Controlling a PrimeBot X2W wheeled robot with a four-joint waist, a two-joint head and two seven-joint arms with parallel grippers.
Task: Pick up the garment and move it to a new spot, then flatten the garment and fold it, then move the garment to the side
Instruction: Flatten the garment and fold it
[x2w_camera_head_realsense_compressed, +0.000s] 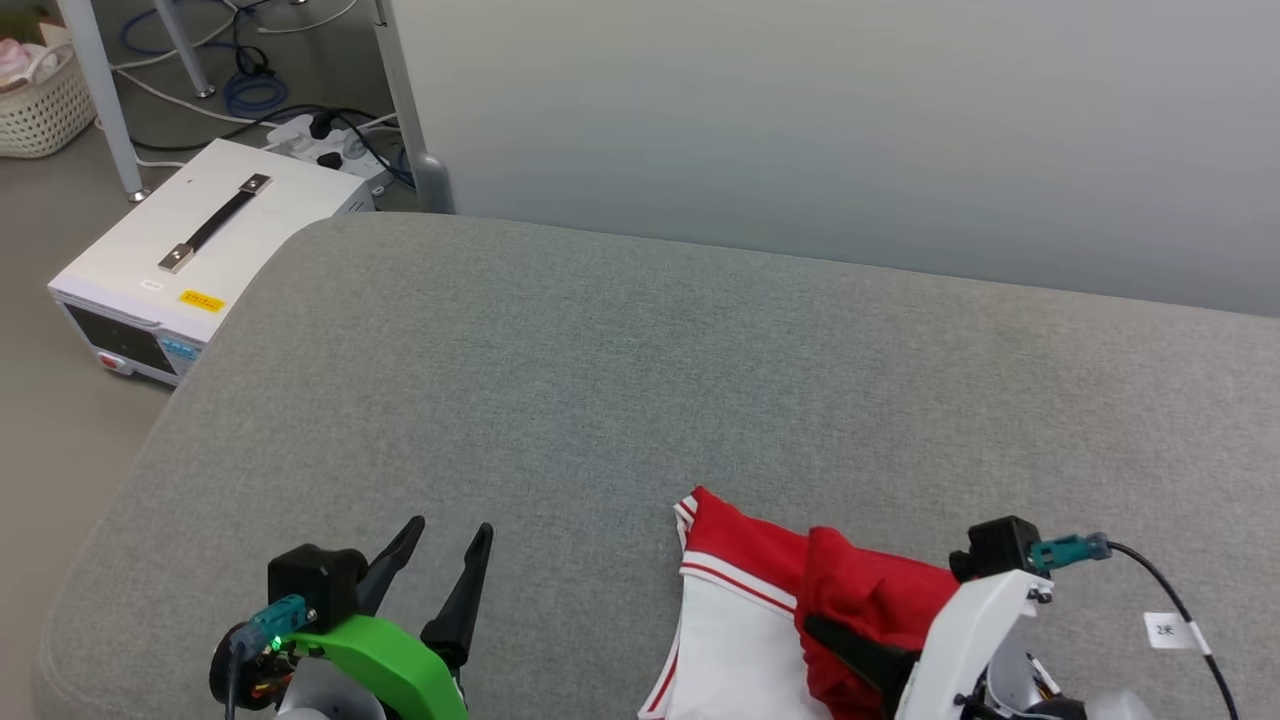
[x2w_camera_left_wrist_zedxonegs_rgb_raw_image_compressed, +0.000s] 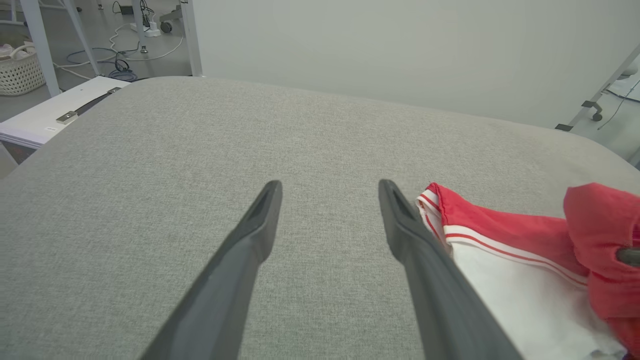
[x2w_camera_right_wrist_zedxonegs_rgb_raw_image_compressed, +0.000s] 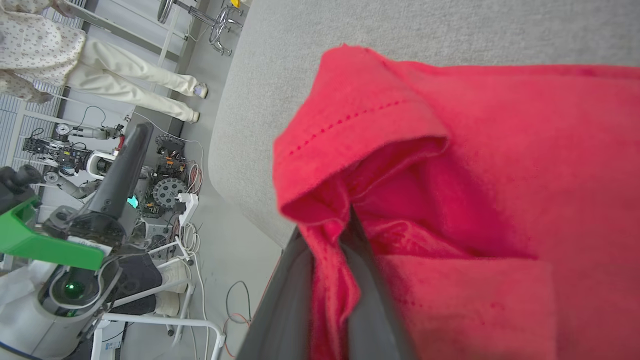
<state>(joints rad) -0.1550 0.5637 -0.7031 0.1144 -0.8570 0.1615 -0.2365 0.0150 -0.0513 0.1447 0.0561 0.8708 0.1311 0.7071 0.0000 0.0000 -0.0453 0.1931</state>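
We see shirt (x2w_camera_head_realsense_compressed: 740, 600) bunched at 5 o'clock on grey worktop (x2w_camera_head_realsense_compressed: 600, 350); right tool (x2w_camera_right_wrist_zedxonegs_rgb_raw_image_compressed: 345, 225) pinching red fold; left tool (x2w_camera_head_realsense_compressed: 450, 528) spread, empty, 7 o'clock. We judge cloth light, limp; we'd grip shoulders.

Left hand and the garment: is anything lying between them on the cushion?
Nothing: only bare grey cushion lies between the open left hand and the garment, as the head view shows.

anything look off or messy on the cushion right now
The garment is bunched, not flat: a red fold is pinched in the shut right gripper and heaped over the white part on the grey cushion. Nothing looks damaged.
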